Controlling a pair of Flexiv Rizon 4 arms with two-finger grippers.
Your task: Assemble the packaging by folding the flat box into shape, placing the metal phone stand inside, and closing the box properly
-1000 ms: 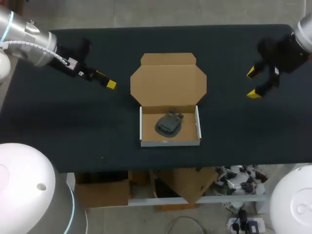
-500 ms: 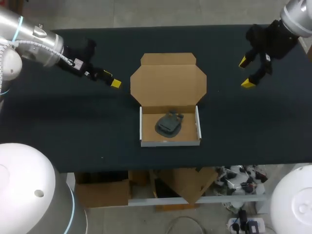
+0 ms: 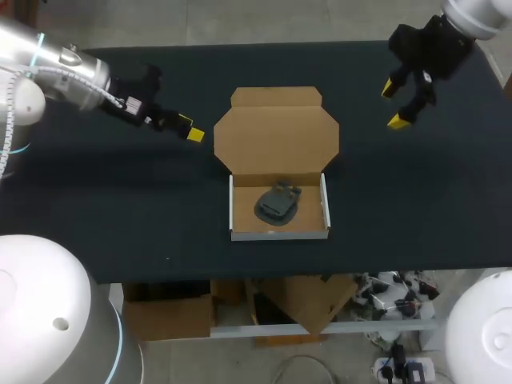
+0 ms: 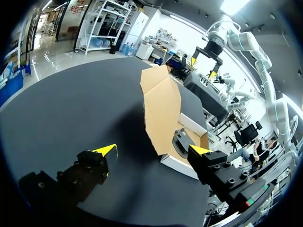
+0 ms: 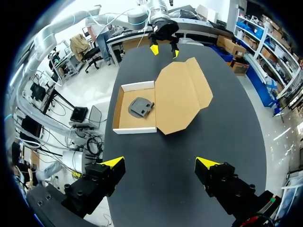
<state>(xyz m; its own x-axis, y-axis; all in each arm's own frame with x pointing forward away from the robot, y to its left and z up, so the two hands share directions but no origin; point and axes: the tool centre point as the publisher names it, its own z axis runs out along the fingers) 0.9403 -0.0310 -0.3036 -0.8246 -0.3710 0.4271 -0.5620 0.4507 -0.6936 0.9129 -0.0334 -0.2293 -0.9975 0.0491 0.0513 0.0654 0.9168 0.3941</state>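
Well, the dark table (image 3: 120, 208) fills the scene, and in its middle sits the cardboard box (image 3: 280, 234), folded into a shallow tray with white walls. Its brown lid (image 3: 276, 132) stands open, tilted up off the table, hinged at the tray's far wall and spread away from the robot, with the tuck flap at the far end. Over on the left, the left gripper (image 3: 190, 129) hangs just beside the lid's left corner, fingers spread wide with nothing between them. On the right, the right gripper (image 3: 393, 105) hovers near the table's far right corner, well apart from the box, jaws wide open and empty as well. And the smallest piece: the grey metal phone stand (image 3: 277, 203) lies inside the tray, roughly centred on its floor.
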